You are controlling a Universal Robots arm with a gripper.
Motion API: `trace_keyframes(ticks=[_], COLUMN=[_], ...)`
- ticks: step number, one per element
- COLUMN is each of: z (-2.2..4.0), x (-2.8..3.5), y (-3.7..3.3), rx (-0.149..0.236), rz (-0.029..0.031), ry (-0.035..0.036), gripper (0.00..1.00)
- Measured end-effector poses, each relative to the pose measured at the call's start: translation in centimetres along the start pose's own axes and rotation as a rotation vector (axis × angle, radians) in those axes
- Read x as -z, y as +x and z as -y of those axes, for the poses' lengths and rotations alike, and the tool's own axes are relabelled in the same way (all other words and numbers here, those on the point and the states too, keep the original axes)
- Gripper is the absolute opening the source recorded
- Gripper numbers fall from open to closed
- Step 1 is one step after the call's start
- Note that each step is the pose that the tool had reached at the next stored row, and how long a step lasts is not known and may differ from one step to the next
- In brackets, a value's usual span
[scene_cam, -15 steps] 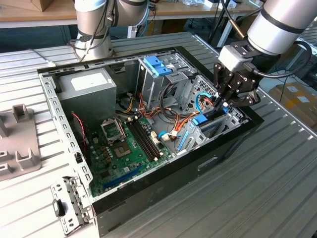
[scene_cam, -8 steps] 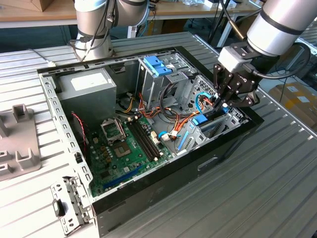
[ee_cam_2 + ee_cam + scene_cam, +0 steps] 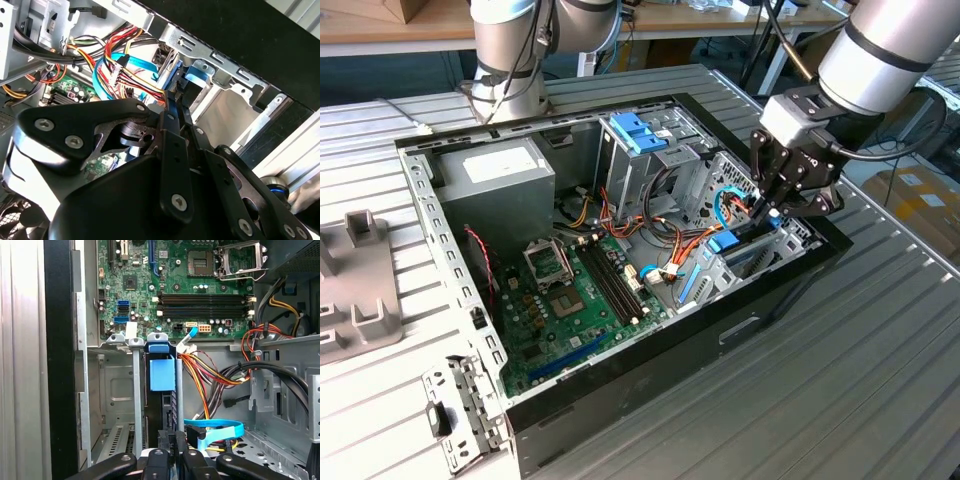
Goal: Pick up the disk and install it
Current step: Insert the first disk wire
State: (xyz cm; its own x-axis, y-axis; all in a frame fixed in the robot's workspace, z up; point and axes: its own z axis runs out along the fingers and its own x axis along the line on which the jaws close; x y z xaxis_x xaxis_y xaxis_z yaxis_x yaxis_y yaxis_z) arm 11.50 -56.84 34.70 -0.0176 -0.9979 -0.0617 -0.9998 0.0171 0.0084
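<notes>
I have the black multi-link gripper [image 3: 772,205] down inside the open grey metal computer case [image 3: 430,215], at the drive cage near the case's front edge on the exterior view's right. The disk [image 3: 162,375], a flat dark hard drive with bright blue plastic rails and a blue tab, stands on edge in the metal drive bay [image 3: 120,390], directly ahead of the fingertips in the first wrist view, its long axis running straight away from the gripper into the slot towards the green motherboard [image 3: 175,280]. The fingers look drawn close together, pinching the near edge of the disk between them; in the second wrist view the narrow black fingertips [image 3: 172,107] meet at the blue end [image 3: 192,82] of the drive, so I judge the gripper closed on it, with the disk already sitting well into its bay rather than lying loose on the ribbed metal tabletop [image 3: 840,380]. A light blue flat ribbon cable [image 3: 215,429] and a bundle of red, yellow and orange wires [image 3: 210,375] lie just beside the disk on the side away from the case wall, close enough to watch. The large grey power supply box [image 3: 495,185] carries a white label, but I cannot read any writing on it or elsewhere.
</notes>
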Motion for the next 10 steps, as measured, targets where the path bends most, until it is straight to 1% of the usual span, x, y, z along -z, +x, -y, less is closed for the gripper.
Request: trace_keyframes(ticks=[2, 3, 4, 5, 10], z=[0.00, 0.05, 0.63, 0.75, 0.55], x=[-0.12, -0.26, 0.30, 0.26, 0.08], y=[0.03, 0.13, 0.08, 0.03, -0.01], rx=[0.005, 0.010, 0.010, 0.010, 0.010], rz=[-0.0004, 0.0012, 0.0000, 0.0001, 0.0001], ry=[-0.0017, -0.0043, -0.0070, -0.0099, -0.0099], gripper=[0.16, 0.16, 0.16, 0.16, 0.16])
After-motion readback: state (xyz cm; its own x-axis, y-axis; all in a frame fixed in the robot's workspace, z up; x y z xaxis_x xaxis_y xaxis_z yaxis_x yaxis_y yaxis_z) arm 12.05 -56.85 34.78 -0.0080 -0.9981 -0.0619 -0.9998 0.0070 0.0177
